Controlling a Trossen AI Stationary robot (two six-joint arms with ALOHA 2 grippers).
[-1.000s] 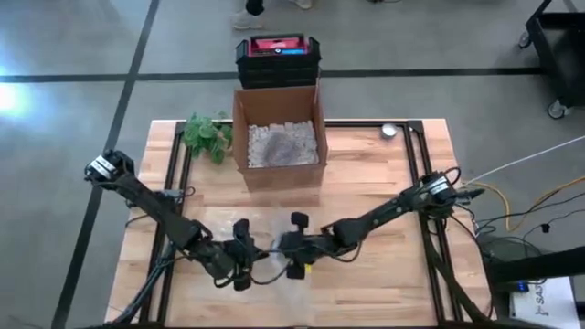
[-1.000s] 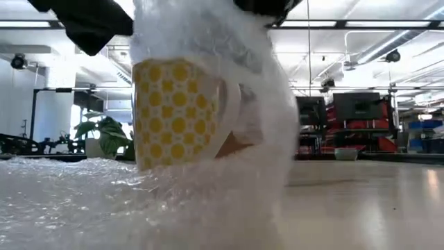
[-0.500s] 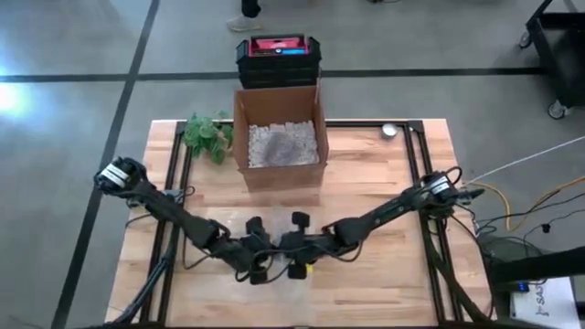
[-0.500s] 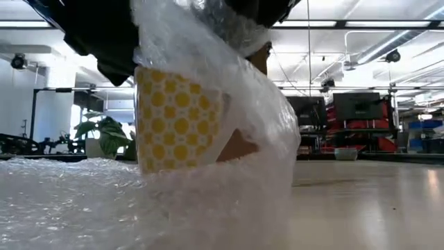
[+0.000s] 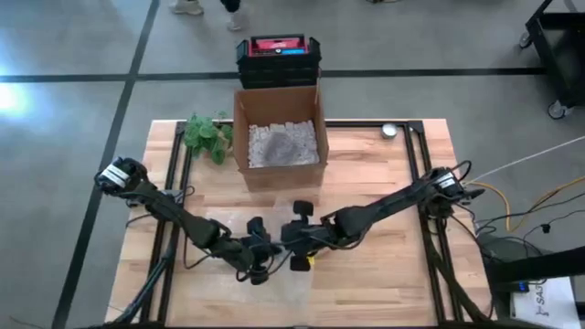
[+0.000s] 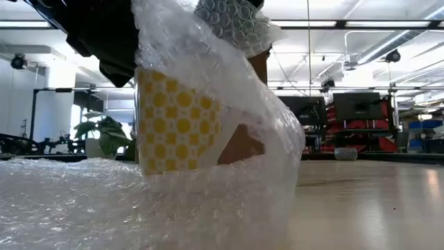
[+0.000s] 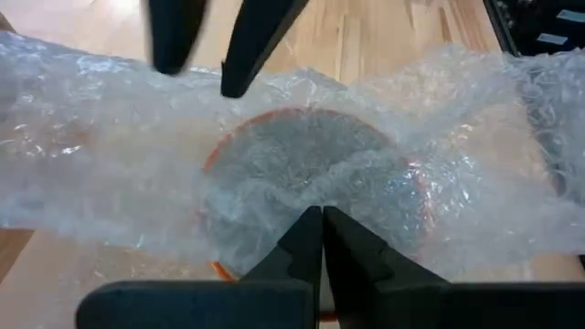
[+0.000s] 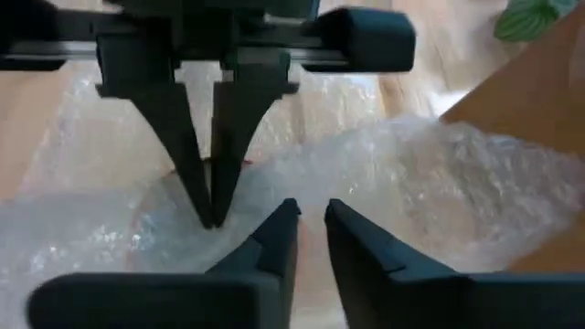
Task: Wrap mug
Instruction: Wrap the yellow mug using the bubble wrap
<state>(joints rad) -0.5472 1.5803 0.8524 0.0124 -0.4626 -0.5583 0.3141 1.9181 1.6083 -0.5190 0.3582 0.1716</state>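
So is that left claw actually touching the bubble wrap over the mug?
Touching. The left wrist view shows the left gripper shut, its tips pinching the bubble wrap over the mug.

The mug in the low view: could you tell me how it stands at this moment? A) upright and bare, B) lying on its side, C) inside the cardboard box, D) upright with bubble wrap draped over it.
D: the yellow-patterned mug stands upright, with the bubble wrap draped over its top and side.
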